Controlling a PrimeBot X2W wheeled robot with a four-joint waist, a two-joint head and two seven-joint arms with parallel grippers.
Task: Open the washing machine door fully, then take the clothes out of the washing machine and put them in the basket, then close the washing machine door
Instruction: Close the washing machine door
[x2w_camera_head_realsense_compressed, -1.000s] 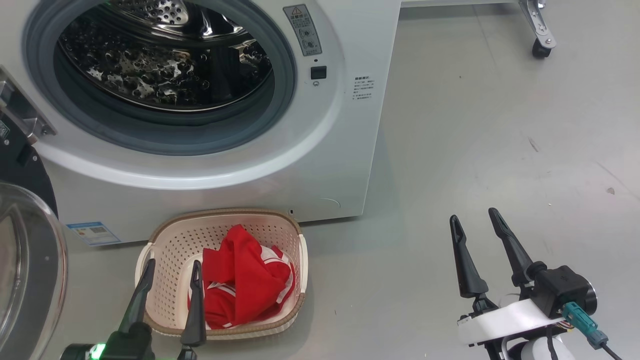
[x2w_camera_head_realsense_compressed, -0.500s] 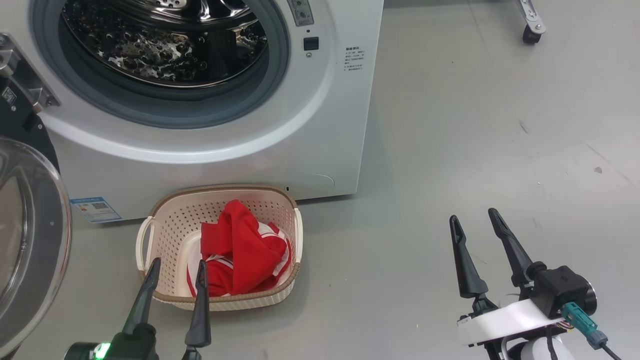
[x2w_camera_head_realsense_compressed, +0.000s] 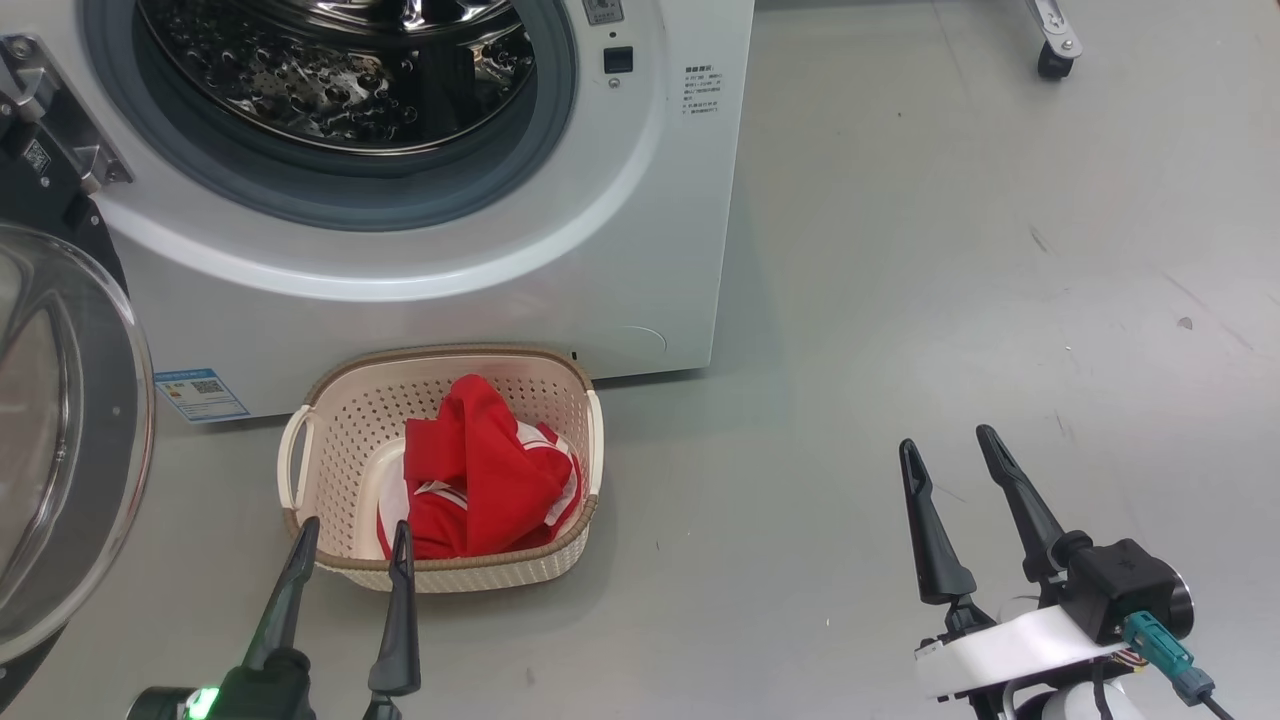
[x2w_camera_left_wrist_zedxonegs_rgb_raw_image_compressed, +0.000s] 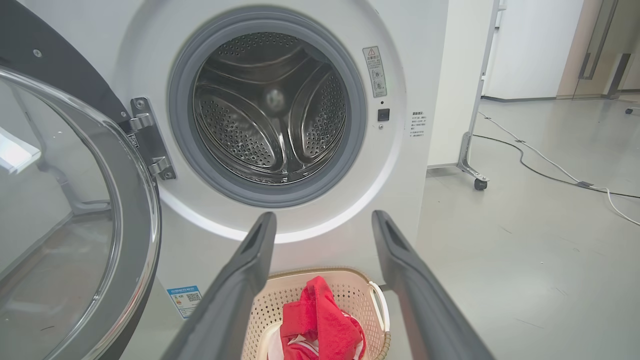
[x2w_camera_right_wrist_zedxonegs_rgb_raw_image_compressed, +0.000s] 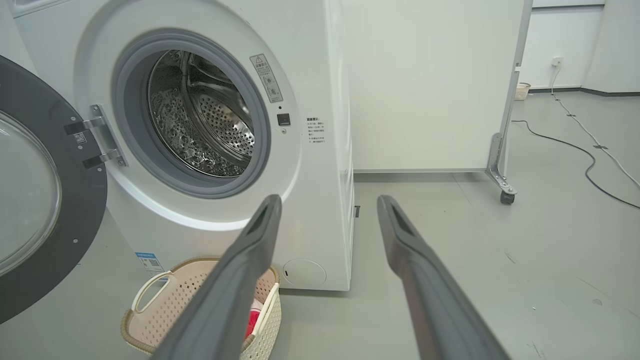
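The red clothes (x2w_camera_head_realsense_compressed: 480, 480) are lying bunched in the basket (x2w_camera_head_realsense_compressed: 340, 440), which is sitting on the floor (x2w_camera_head_realsense_compressed: 900, 250) just before the washing machine (x2w_camera_head_realsense_compressed: 660, 230). The steel drum (x2w_camera_left_wrist_zedxonegs_rgb_raw_image_compressed: 270, 115) is looking empty, so the work is likely turning to closing the washing machine door (x2w_camera_head_realsense_compressed: 70, 430). That door is hanging wide open at the left on its hinge (x2w_camera_left_wrist_zedxonegs_rgb_raw_image_compressed: 150, 140). The left gripper (x2w_camera_head_realsense_compressed: 356, 530) and right gripper (x2w_camera_head_realsense_compressed: 945, 440) are hovering with fingers spread wide, holding nothing. The next move is probably calling for the left arm to reach the door's rim and push it round, its sweep passing near the basket; bare floor is lying open rightward.
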